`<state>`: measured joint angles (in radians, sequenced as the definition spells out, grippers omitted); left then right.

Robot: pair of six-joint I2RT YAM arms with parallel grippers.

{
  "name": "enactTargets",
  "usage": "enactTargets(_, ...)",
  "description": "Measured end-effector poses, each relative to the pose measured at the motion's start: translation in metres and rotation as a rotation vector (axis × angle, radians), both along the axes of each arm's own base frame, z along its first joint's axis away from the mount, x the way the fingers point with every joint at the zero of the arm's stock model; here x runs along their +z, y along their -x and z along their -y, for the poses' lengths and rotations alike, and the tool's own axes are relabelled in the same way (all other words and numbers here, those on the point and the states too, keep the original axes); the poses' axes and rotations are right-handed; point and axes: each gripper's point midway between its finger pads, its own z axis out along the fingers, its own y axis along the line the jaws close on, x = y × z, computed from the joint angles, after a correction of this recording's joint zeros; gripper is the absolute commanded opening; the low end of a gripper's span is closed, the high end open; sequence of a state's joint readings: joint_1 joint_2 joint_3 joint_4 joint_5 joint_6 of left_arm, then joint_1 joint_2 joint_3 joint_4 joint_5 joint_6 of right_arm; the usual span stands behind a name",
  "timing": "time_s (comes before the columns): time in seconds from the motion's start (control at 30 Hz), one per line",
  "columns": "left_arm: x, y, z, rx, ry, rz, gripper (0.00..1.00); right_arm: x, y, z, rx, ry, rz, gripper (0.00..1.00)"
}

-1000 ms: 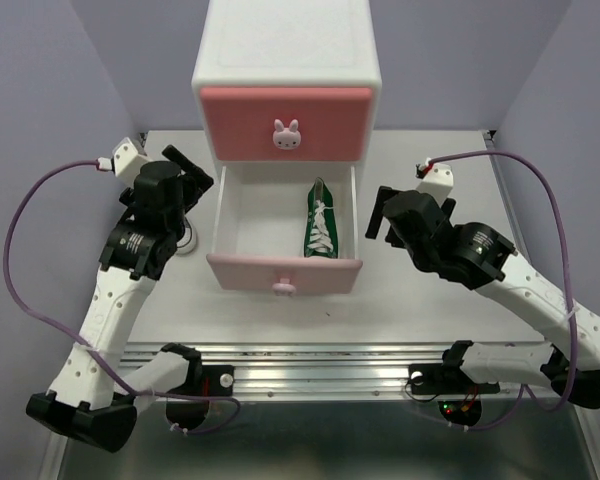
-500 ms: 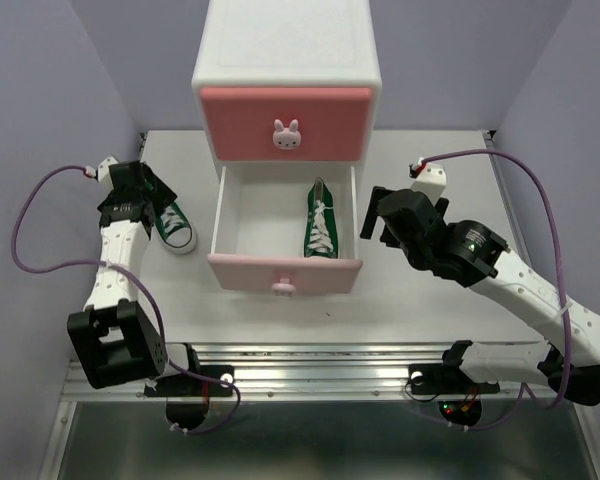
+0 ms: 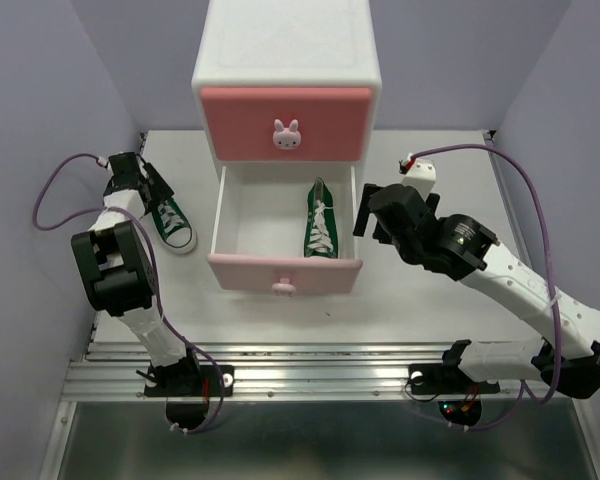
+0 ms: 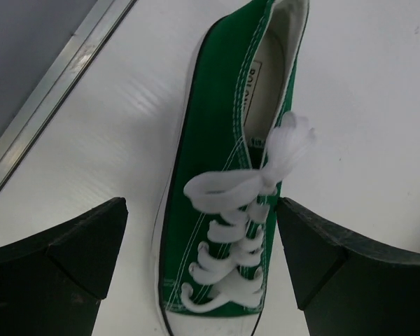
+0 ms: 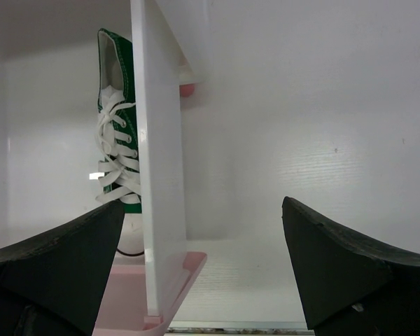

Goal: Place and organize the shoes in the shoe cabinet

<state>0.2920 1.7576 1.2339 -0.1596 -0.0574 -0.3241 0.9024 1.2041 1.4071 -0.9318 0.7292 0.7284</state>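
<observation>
My left pincer [image 4: 199, 210] hangs open, straddling a green shoe [image 4: 220, 140] on the table [image 3: 430, 300], left of the cabinet [image 3: 285, 60]. I should lower squarely and close across the shoe's middle, avoiding the loose lace bow [image 4: 280, 150].

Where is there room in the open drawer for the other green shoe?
The open drawer's left half is bare, from its left wall to the green shoe lying along the right wall. That right side is crowded.
</observation>
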Motion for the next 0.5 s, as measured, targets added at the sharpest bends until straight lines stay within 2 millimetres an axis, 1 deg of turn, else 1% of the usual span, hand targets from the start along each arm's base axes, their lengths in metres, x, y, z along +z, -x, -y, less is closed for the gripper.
enactTargets(0.07,-0.006,-0.014,0.000,-0.018,0.010,0.004,0.96,-0.001,-0.001,-0.002,0.006,0.005,-0.005,1.00)
enactTargets(0.2,-0.014,-0.031,0.003,-0.050,0.035,0.009,0.94,-0.004,-0.002,-0.005,0.013,0.015,-0.013,1.00)
enactTargets(0.3,-0.016,-0.038,0.003,-0.058,0.042,0.015,0.72,-0.003,-0.004,-0.008,0.017,0.018,-0.014,1.00)
enactTargets(0.33,-0.017,-0.041,0.003,-0.060,0.042,0.015,0.51,-0.003,-0.005,-0.009,0.017,0.018,-0.014,1.00)
enactTargets(0.4,-0.017,-0.046,0.002,-0.057,0.045,0.018,0.30,-0.002,-0.006,-0.011,0.019,0.019,-0.014,1.00)
enactTargets(0.43,-0.017,-0.049,0.001,-0.068,0.040,0.020,0.00,-0.003,-0.007,-0.011,0.019,0.020,-0.016,1.00)
enactTargets(0.5,-0.017,-0.051,0.002,-0.069,0.044,0.020,0.00,-0.004,-0.007,-0.012,0.020,0.021,-0.019,1.00)
